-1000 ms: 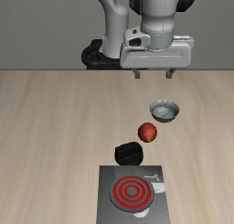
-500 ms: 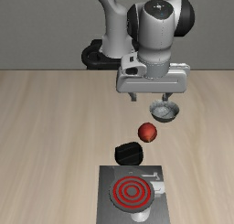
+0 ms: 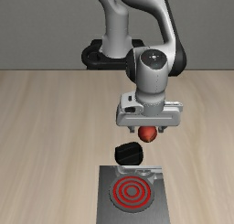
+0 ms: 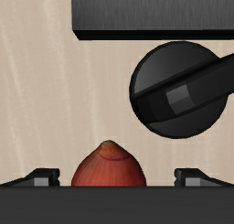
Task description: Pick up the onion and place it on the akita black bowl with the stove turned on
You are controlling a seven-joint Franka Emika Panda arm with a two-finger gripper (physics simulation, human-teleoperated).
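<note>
wrist view: gripper (image 4: 117,178) spread wide, one finger each side of the onion (image 4: 109,164), not touching, set to close; bowl (image 4: 180,89) sits near, beyond the onion, out of view.

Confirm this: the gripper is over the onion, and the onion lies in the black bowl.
Wrong: the onion lies on the table beside the black bowl, not in it; the wrist view shows it on the table. The gripper is over the onion.
</note>
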